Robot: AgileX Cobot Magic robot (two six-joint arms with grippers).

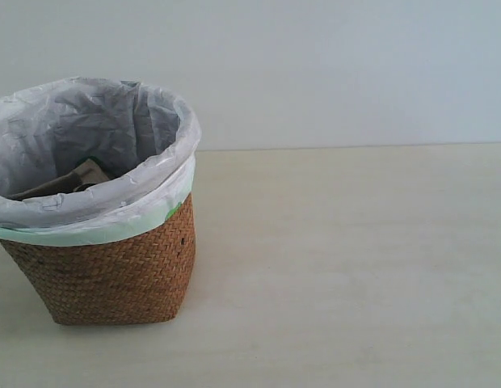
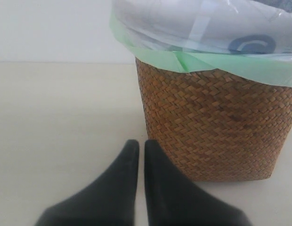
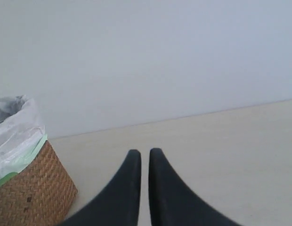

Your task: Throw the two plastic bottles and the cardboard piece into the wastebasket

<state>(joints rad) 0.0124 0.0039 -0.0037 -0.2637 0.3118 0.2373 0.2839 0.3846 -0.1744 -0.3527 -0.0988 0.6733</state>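
The brown wicker wastebasket (image 1: pixel 113 267) with its white-grey bag liner stands at the left of the exterior view. A corner of the beige cardboard piece (image 1: pixel 82 175) shows inside it. No bottle is visible in any view. My left gripper (image 2: pixel 141 145) is shut and empty, raised over the table with the wastebasket (image 2: pixel 216 127) ahead to the right. Also shut with nothing held, my right gripper (image 3: pixel 144 154) hangs over bare table, with the wastebasket (image 3: pixel 28 193) off to one side. Neither gripper shows in the exterior view.
A pale wooden table (image 1: pixel 355 267) stretches to the right of the basket. A plain light wall (image 1: pixel 355 65) runs behind it.
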